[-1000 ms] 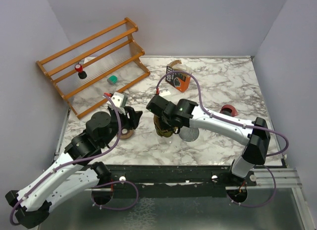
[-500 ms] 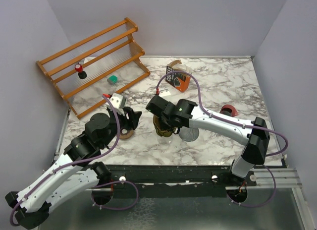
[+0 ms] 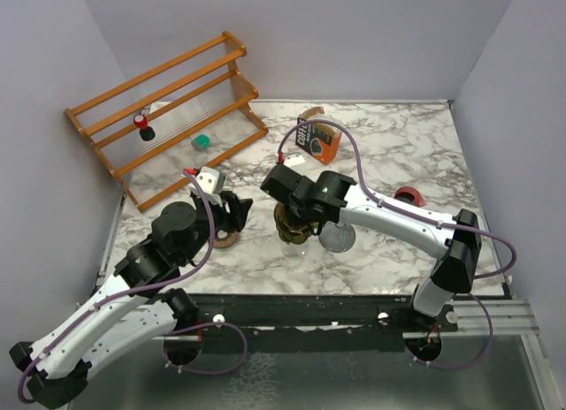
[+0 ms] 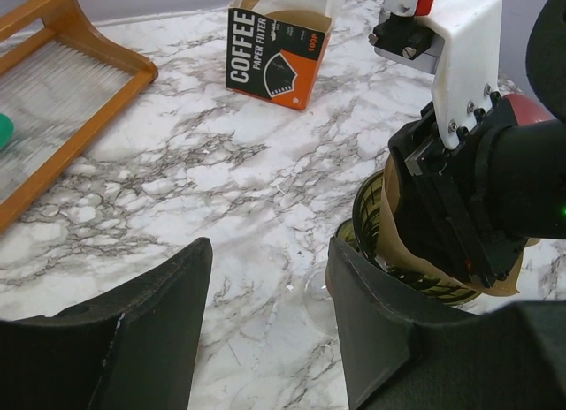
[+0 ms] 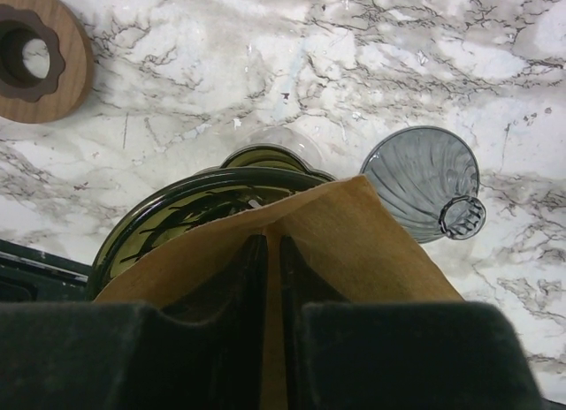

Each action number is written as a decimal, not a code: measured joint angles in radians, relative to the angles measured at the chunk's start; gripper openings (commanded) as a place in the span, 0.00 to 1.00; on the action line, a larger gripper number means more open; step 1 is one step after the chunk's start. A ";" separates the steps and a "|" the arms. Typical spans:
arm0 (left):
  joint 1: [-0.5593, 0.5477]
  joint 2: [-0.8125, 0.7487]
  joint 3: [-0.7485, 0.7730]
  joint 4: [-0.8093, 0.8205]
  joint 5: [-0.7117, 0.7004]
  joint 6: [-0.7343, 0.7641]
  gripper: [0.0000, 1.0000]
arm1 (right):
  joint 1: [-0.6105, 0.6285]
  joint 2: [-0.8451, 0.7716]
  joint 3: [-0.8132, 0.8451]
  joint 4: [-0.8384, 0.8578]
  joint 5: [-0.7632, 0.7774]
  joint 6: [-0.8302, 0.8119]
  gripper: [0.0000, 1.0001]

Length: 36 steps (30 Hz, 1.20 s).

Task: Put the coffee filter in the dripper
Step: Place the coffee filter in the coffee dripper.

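My right gripper point(image 5: 272, 242) is slightly open and opening inside a brown paper coffee filter point(image 5: 354, 242), folded over the fingers, in the mouth of the olive-green glass dripper point(image 5: 177, 220). From above, the right gripper point(image 3: 297, 217) sits over the dripper point(image 3: 290, 230) at the table's middle. The left wrist view shows the dripper point(image 4: 370, 211) and the filter point(image 4: 400, 251) under the right wrist. My left gripper point(image 4: 265, 322) is open and empty, high over the marble just left of the dripper, and it also shows from above point(image 3: 233, 212).
A grey glass dripper point(image 3: 339, 239) stands upside down right of the green one. An orange coffee filter box point(image 3: 317, 140) stands behind. A wooden ring point(image 3: 227, 240) lies by the left gripper. A wooden rack point(image 3: 168, 114) is back left, a red object point(image 3: 409, 196) right.
The right wrist has shifted slightly toward the back while opening its fingers in the filter in the dripper. The left arm has barely moved.
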 measured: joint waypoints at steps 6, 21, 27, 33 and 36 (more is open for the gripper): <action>0.000 0.000 0.000 0.000 -0.002 0.005 0.57 | 0.000 0.000 0.005 -0.009 0.003 -0.007 0.24; 0.000 0.000 -0.001 0.000 -0.003 0.007 0.57 | 0.000 0.000 0.048 -0.023 0.003 -0.018 0.34; 0.000 0.000 -0.001 0.000 -0.003 0.007 0.57 | 0.000 -0.001 0.055 -0.029 0.003 -0.019 0.42; 0.000 0.000 -0.001 0.000 -0.003 0.007 0.57 | 0.000 -0.001 0.070 -0.031 0.003 -0.023 0.49; 0.000 0.000 -0.001 0.000 -0.003 0.007 0.57 | 0.000 -0.001 0.070 -0.031 0.002 -0.024 0.49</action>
